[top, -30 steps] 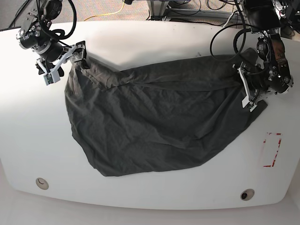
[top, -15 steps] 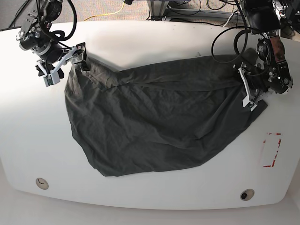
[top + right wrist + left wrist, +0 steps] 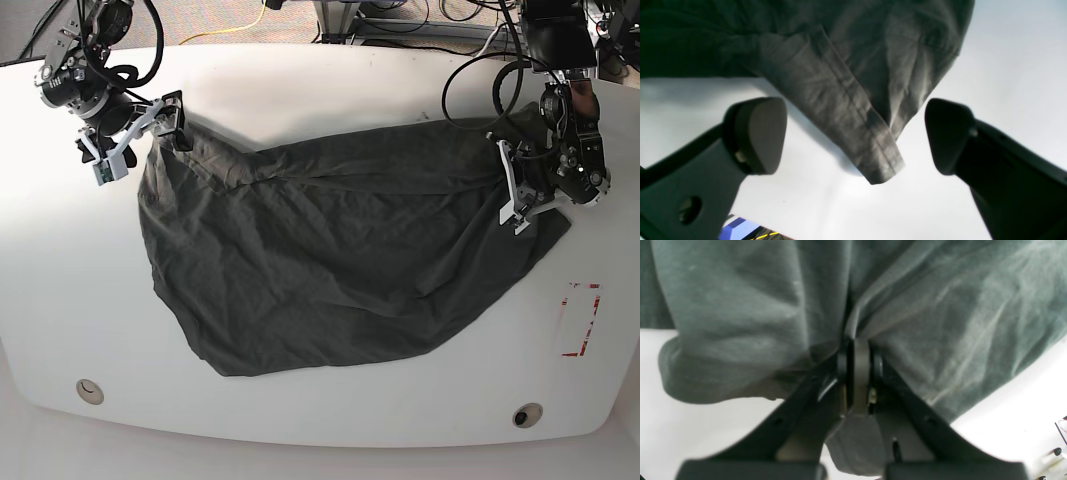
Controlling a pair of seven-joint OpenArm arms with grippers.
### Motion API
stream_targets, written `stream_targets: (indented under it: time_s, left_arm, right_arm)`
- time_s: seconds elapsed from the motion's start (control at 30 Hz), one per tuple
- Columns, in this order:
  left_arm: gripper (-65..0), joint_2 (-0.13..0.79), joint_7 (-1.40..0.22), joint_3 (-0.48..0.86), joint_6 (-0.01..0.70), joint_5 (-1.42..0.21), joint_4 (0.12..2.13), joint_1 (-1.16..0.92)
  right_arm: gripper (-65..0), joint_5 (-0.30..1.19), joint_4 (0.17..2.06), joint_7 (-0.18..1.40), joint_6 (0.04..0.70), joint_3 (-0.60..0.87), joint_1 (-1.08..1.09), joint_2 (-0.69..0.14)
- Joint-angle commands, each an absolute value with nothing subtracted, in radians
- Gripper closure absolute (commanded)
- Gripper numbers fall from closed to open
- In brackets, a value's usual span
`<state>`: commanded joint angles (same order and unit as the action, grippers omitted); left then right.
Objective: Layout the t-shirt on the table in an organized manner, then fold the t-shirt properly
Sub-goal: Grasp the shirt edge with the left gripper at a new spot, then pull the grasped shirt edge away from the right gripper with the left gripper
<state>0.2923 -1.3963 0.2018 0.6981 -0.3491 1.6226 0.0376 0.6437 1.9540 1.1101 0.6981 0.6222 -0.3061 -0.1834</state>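
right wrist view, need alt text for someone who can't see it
A hemmed corner of the dark grey t-shirt hangs down between the two fingertips of the open right gripper, touching neither pad. Behind it is the white table, and the rest of the shirt fills the top of the picture.
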Motion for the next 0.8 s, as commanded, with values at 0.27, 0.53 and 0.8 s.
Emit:
stream_targets:
  time_s: [0.27,0.53,0.8]
  left_arm:
    - [-0.3,0.328,-1.396,0.203,0.698,-0.351,1.770,-0.005]
    - [-0.3,0.346,-1.396,0.202,0.698,-0.351,1.890,-0.113]
    - [-0.3,0.380,-1.396,0.205,0.698,-0.352,1.916,-0.251]
  right_arm:
    - [-63.4,0.644,1.954,1.110,0.698,0.622,-0.306,-0.183]
    - [-63.4,0.644,1.954,1.110,0.698,0.622,-0.306,-0.183]
    - [-63.4,0.644,1.954,1.110,0.698,0.622,-0.305,-0.183]
